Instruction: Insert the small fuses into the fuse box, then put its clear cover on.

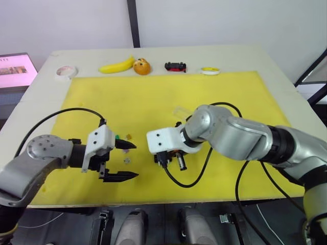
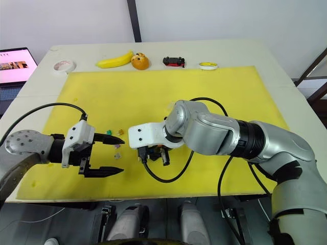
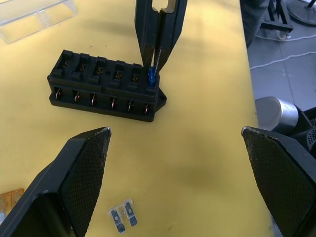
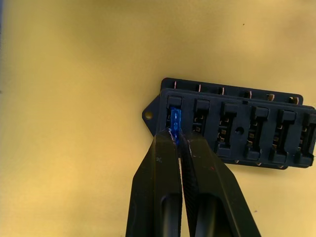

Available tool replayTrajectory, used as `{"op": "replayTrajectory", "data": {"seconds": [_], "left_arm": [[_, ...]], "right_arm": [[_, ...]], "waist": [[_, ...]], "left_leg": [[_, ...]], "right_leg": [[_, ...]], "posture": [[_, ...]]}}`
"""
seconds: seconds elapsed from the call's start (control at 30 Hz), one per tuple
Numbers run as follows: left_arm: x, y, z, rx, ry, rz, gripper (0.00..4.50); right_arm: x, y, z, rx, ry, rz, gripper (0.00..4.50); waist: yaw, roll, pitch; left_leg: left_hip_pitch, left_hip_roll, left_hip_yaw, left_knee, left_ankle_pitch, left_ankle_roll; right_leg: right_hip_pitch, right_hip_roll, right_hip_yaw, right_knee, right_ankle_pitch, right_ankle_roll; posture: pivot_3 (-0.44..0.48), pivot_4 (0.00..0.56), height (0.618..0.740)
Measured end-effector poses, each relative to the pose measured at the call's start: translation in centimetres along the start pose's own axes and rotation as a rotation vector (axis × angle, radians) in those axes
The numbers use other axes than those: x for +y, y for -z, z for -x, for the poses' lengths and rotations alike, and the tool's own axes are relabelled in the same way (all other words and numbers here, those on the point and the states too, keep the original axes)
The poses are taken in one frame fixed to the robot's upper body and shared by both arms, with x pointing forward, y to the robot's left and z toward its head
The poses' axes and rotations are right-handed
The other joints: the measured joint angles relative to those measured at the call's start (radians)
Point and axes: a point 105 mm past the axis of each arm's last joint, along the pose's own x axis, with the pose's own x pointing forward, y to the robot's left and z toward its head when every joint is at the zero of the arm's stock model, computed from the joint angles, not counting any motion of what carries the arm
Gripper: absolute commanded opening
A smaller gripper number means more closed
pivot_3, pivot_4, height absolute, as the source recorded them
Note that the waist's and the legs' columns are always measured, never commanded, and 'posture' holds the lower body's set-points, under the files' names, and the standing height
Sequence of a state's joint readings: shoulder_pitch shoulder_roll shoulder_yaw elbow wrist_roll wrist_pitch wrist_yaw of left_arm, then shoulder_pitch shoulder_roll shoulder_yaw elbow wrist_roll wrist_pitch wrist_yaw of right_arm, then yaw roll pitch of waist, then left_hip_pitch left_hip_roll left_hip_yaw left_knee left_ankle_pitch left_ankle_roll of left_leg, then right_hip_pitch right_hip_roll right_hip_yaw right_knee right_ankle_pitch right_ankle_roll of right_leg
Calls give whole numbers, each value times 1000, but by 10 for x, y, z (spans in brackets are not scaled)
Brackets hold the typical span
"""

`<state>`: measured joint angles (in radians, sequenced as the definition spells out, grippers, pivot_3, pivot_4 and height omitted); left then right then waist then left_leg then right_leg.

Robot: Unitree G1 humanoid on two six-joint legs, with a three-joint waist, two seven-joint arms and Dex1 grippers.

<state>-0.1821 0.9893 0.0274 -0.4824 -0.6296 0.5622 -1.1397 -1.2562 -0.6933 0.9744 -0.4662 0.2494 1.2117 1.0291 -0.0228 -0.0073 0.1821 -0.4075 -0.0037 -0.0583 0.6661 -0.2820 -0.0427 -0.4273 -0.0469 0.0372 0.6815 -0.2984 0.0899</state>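
The black fuse box (image 3: 106, 89) lies on the yellow mat (image 1: 153, 97), its slots facing up. My right gripper (image 4: 177, 134) is shut on a blue fuse (image 4: 175, 120) and holds it upright in the end slot beside the box's tab. My left gripper (image 1: 136, 160) stands open a little to the left of the box, holding nothing. Between its fingers on the mat lies a pale clear fuse (image 3: 123, 217). A green fuse (image 1: 117, 137) and an amber fuse (image 1: 129, 136) lie close by. The clear cover (image 3: 34, 17) rests on the mat beyond the box.
Along the table's far edge sit a tape roll (image 1: 66, 72), a banana (image 1: 116, 66), an orange fruit (image 1: 142, 66), a black-and-red toy car (image 1: 175, 66) and a small yellow disc (image 1: 210, 71). Black cables loop over the mat beside both wrists.
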Motion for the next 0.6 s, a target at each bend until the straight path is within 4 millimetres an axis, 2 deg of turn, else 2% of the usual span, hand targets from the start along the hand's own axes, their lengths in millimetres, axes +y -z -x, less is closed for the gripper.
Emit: {"op": "replayTrajectory", "data": {"seconds": [0.6], "left_arm": [[4, -4, -1, -15, -21, -10, 4455]], "right_arm": [[0, -1, -3, 19, -15, -95, 0]], "waist": [[0, 0, -1]], "left_leg": [[1, 0, 0, 0, 0, 0]], "right_leg": [[1, 0, 0, 1, 0, 0]], "posture": [[0, 150, 740]]}}
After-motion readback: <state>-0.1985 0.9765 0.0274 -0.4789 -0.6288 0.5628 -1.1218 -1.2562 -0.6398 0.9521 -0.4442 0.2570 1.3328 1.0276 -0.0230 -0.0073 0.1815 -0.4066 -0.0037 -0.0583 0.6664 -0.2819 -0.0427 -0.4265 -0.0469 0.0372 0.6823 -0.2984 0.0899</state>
